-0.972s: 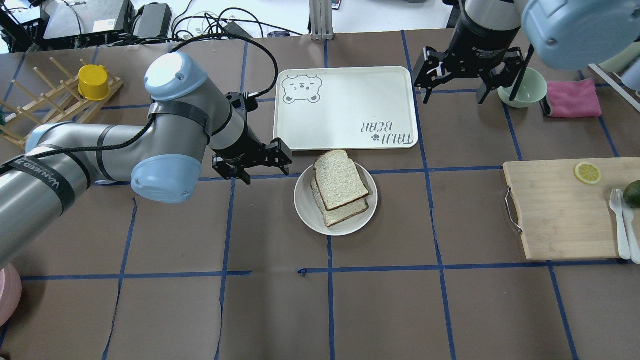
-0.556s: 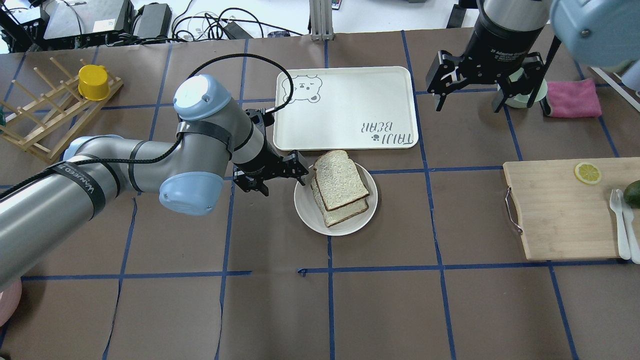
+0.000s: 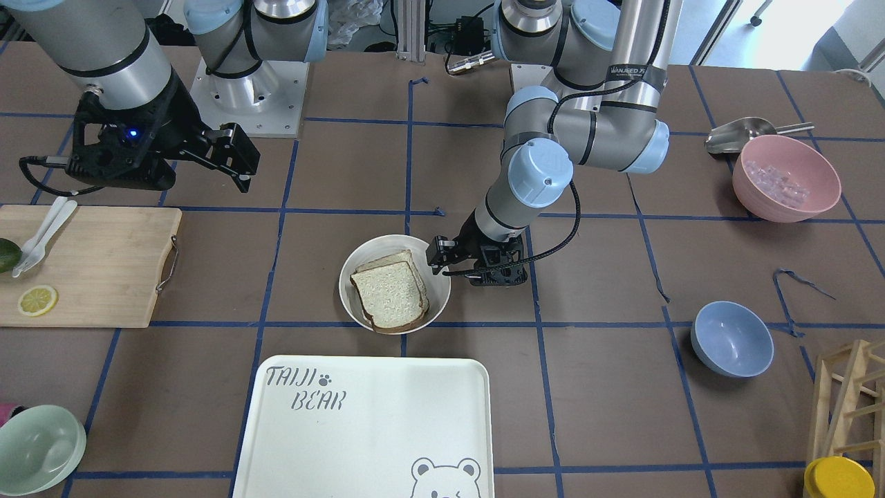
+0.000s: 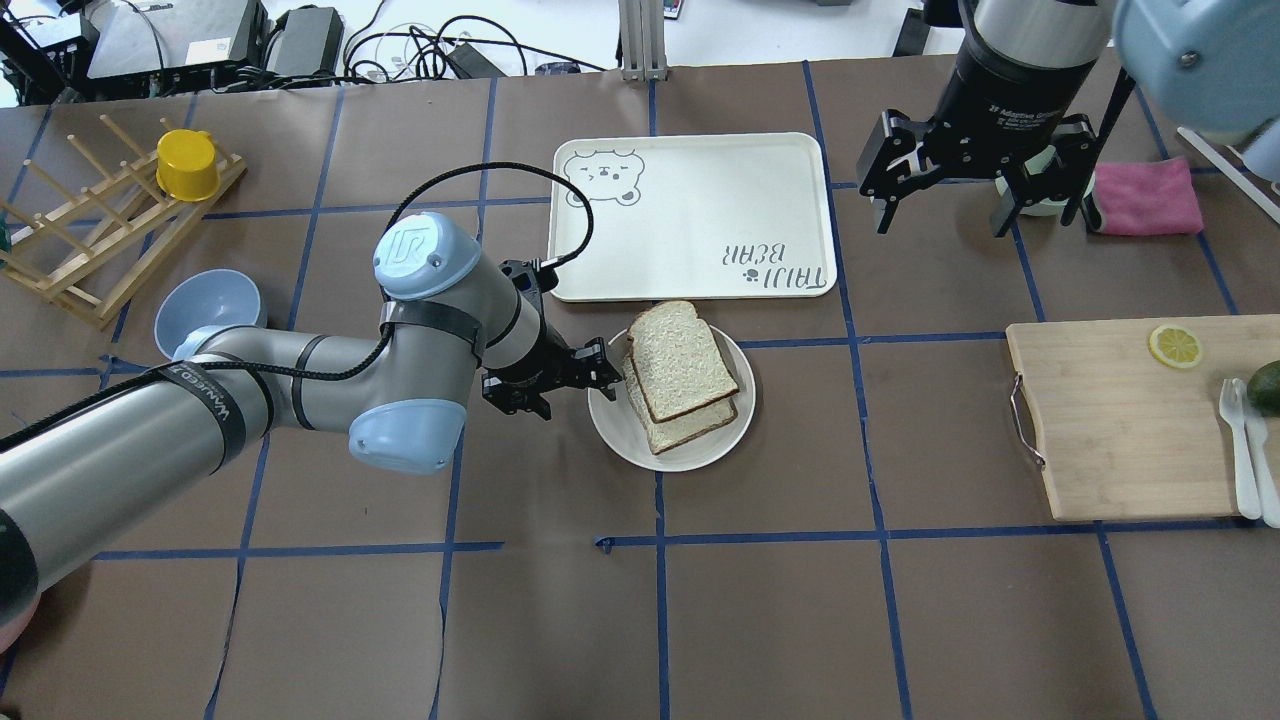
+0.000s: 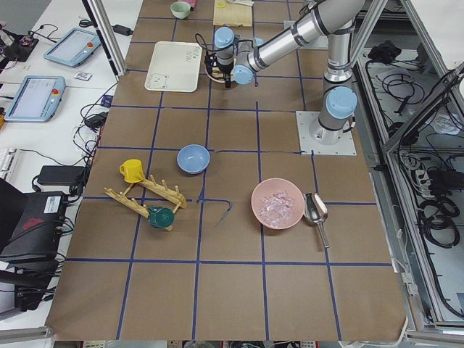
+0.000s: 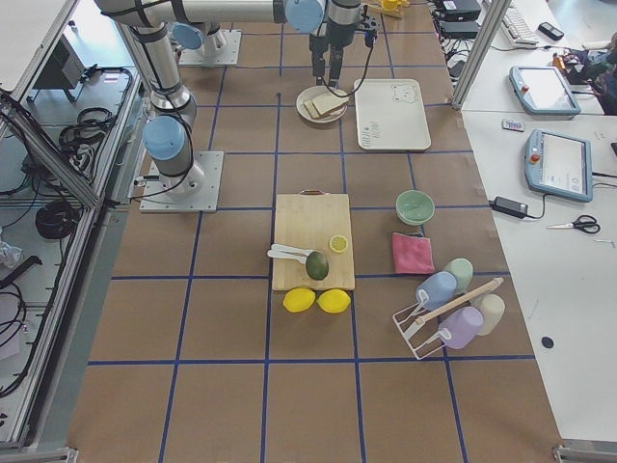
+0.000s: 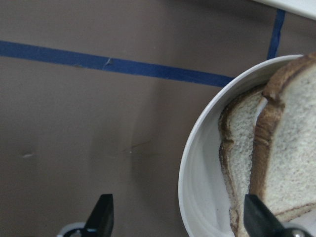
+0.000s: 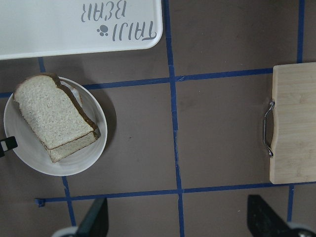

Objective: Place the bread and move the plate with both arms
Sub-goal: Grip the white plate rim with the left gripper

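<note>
At the plate's rim, my left gripper point(image 4: 573, 388) stands open and straddles the lip, one finger inside and one outside, nothing clamped yet. The bread point(image 4: 682, 358) lies on the plate point(image 4: 700, 455), stacked on a thinner slice point(image 4: 695, 425), so placing looks done. My right gripper point(image 4: 945, 215) hangs wide open and empty, well apart, beside the tray point(image 4: 690, 215). Moving the plate is what remains, I judge.

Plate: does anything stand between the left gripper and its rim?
Nothing visible does. The open left gripper is at the rim of the plate, with one finger outside it over the bare table and the other over the plate's inside.
</note>
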Tool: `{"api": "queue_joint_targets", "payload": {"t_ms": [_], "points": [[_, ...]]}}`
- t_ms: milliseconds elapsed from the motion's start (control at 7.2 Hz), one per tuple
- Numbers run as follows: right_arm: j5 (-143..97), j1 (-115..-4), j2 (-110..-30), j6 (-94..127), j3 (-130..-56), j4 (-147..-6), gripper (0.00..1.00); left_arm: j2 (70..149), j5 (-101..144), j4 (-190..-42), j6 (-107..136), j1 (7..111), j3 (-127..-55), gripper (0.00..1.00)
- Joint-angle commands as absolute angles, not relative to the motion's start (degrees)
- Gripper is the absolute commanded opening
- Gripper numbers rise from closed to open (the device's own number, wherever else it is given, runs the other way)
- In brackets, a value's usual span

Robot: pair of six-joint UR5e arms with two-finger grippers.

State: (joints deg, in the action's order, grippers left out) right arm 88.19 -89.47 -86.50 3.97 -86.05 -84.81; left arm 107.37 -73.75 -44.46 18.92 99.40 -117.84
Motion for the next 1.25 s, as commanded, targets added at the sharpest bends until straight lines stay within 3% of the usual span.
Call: {"api": "queue_joint_targets", "payload": {"t_ms": [0, 417, 556, 694, 1111], "points": [[88.2, -89.3, -86.5, 4.0, -86.0, -84.8, 1.0, 108.6, -70.5, -44.3, 20.4, 99.4, -117.9, 0.68], [88.5, -89.3, -86.5, 4.0, -86.0, -84.9, 1.0, 110.2, -70.4, -44.2, 20.5, 99.7, -117.7, 0.4], [88.5, -89.3, -86.5, 3.9, -86.0, -85.0, 1.0, 110.2, -70.3, -44.1, 20.6, 99.7, -117.7, 0.25], [88.6, -89.3, -86.5, 4.3, -86.0, -84.9, 1.0, 110.3, -70.3, -44.0, 20.7, 99.7, -117.7, 0.02], [88.6, -89.4, -86.5, 4.5, -86.0, -84.9, 1.0, 110.9, -70.3, -43.4, 20.9, 99.6, -115.9, 0.0]]}}
